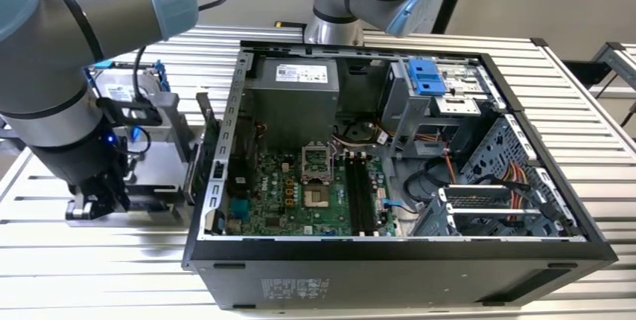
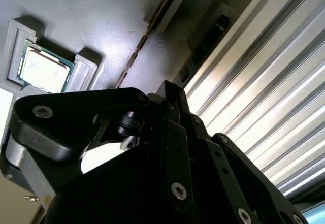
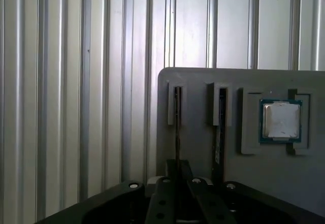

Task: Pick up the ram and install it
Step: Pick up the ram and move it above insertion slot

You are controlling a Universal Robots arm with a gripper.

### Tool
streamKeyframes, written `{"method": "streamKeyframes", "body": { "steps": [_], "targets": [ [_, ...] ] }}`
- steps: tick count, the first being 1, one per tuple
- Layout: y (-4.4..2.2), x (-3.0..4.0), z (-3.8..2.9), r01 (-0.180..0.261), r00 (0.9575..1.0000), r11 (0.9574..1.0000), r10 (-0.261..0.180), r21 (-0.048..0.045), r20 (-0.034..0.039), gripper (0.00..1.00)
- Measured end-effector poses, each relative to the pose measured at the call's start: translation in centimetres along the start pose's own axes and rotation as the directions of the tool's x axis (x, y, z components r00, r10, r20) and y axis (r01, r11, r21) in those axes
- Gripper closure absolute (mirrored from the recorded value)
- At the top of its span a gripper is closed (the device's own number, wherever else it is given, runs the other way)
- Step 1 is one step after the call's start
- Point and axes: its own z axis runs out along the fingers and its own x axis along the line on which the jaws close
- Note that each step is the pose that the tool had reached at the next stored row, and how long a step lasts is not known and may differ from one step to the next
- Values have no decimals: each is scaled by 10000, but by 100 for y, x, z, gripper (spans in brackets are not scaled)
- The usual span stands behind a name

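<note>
The ram [image 3: 177, 122] is a thin stick standing on edge in a slot of a grey holder tray [image 3: 198, 82]; in the second wrist view the ram [image 2: 147, 36] shows as a narrow brown line. My gripper [image 3: 177, 172] has its black fingers [image 3: 161, 191] drawn close on either side of the stick's near end. In the exterior view the gripper [image 1: 100, 202] hangs low over the grey holder tray [image 1: 149, 178], at the exterior view's left of the open computer case [image 1: 398, 260]. The motherboard's long black slots [image 1: 360, 193] lie inside the case.
A second stick [image 3: 222, 127] stands in the neighbouring slot, and a processor chip [image 3: 280, 121] lies in a pocket of the same tray. A silver drive with blue rails [image 1: 124, 85] stands behind the tray. The table is ribbed metal [image 1: 556, 89].
</note>
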Motion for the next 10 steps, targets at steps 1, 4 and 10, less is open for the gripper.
{"method": "streamKeyframes", "body": {
  "steps": [1, 4, 10],
  "targets": [
    [0, 0, -8, 0, 10000, 10000, 0, -1, 0, 100],
    [1, 0, -31, 0, 10000, 10000, 0, 0, 1, 100],
    [3, 0, -68, 0, 10000, 10000, 0, 1, 1, 100]
  ]
}}
